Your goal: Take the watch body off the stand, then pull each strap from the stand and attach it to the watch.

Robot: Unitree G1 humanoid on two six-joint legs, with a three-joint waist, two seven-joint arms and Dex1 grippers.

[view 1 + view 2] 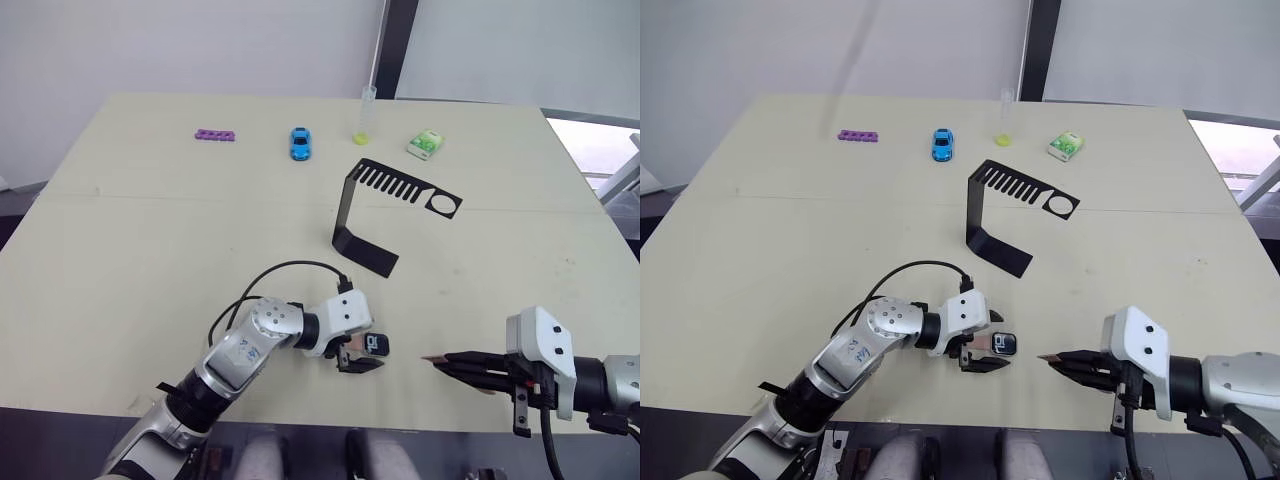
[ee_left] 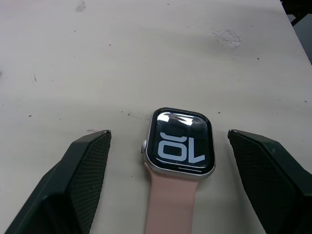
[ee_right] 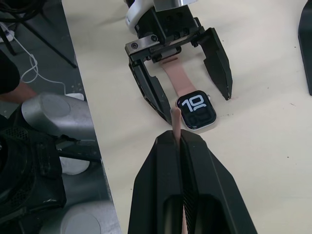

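The counter [image 1: 150, 230] carries the empty stand [image 1: 385, 215] mid-surface. Near the front edge, the left gripper [image 3: 187, 92] is spread wide around the watch [image 2: 179, 142], which lies flat with one strap [image 2: 168, 202] attached. The second strap [image 3: 176, 119] is pinched in the right gripper [image 3: 181, 139], just beside the watch.

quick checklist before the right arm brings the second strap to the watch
1. Watch body off the stand and lying on the table: ok.
2. First strap joined to the watch body: ok, it runs from the case edge nearest the left gripper.
3. Left gripper steadying the watch: not ok, jaws open on either side, not touching it.
4. Right gripper shut on the second strap: ok.
5. Strap tip lined up with the free edge of the case: cannot tell.
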